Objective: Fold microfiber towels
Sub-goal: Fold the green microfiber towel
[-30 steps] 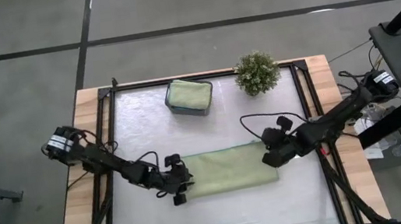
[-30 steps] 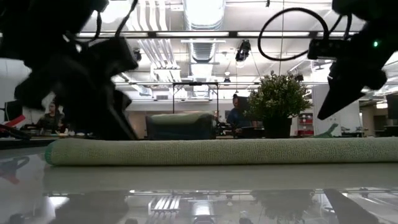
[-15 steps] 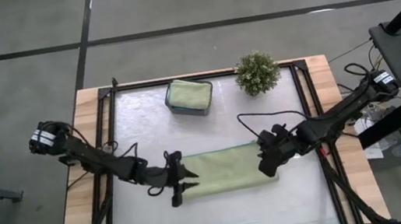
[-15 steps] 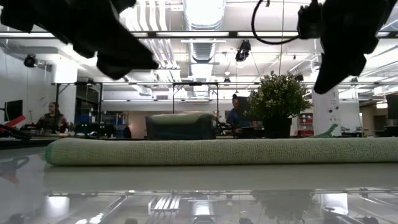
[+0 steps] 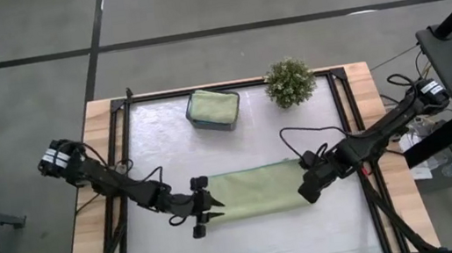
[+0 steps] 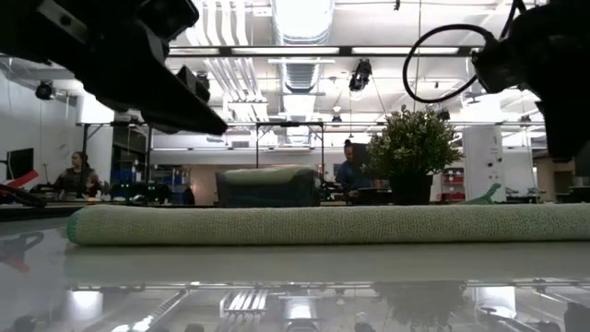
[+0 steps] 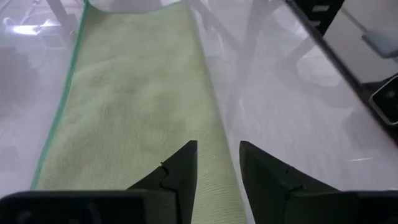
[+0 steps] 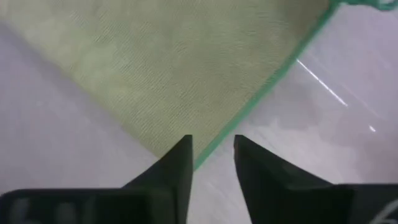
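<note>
A light sage green towel (image 5: 257, 190) lies on the table as a long folded strip, flat along its whole length (image 6: 323, 224). My left gripper (image 5: 213, 206) hovers over the towel's left end; in its wrist view the fingers (image 7: 217, 168) stand narrowly open above the strip's long edge. My right gripper (image 5: 309, 190) hovers over the towel's right end and points steeply down. Its fingers (image 8: 212, 163) are narrowly open above the green-hemmed edge (image 8: 267, 87). In the low view both grippers (image 6: 207, 115) (image 6: 562, 120) are clear above the towel.
A dark grey tray (image 5: 231, 122) holding a folded sage towel (image 5: 212, 107) stands at the far centre, with a small potted plant (image 5: 290, 81) to its right. Black frame rails (image 5: 123, 150) run along the table's sides. People sit in the room behind (image 6: 76, 175).
Only the left gripper has risen. The left one, down at the towel's left end a second ago, has lifted and tipped closer to level. The right one has rolled about its wrist and shifted slightly toward the near edge. The towel has stayed flat in place.
</note>
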Motion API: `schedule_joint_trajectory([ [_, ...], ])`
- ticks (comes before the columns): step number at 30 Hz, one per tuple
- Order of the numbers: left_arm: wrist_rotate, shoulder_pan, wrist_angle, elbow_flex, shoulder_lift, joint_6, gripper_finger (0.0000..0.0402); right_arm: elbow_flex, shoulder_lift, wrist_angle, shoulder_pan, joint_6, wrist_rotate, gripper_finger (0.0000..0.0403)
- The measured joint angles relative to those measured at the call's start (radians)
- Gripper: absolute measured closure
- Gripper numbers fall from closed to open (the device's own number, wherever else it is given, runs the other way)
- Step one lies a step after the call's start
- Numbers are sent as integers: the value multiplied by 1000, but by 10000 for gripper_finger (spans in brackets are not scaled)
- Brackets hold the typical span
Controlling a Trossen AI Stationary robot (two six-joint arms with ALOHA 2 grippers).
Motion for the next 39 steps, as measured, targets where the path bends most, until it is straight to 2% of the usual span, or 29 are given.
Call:
schedule_joint_trajectory([
  [6, -3, 0, -12, 0, 32, -1, 297, -9, 8, 47, 32, -89, 4, 241],
  [13, -3, 0, -7, 0, 38, -29, 297, -24, 12, 56, 43, 45, 55, 199],
  [15, -4, 0, -6, 0, 38, -34, 297, -30, 14, 67, 61, -21, 86, 191],
  [18, -15, 0, -4, 0, 38, -86, 297, -29, 14, 197, 103, -238, 114, 182],
  [20, -15, -3, -4, 1, 38, -91, 297, -28, 14, 249, 118, -273, 135, 181],
  [26, -23, -10, -1, 25, 36, -83, 297, -28, 14, 237, 118, -43, 160, 186],
  [30, -51, -9, -4, 23, 36, -83, 297, -38, 14, 157, 107, 101, 179, 180],
  [34, -68, -9, -4, 21, 36, -83, 297, -75, 14, 147, 87, 130, 180, 165],
  [39, -153, -9, -5, 19, 36, -83, 297, -147, 14, 204, 64, 142, 179, 146],
])
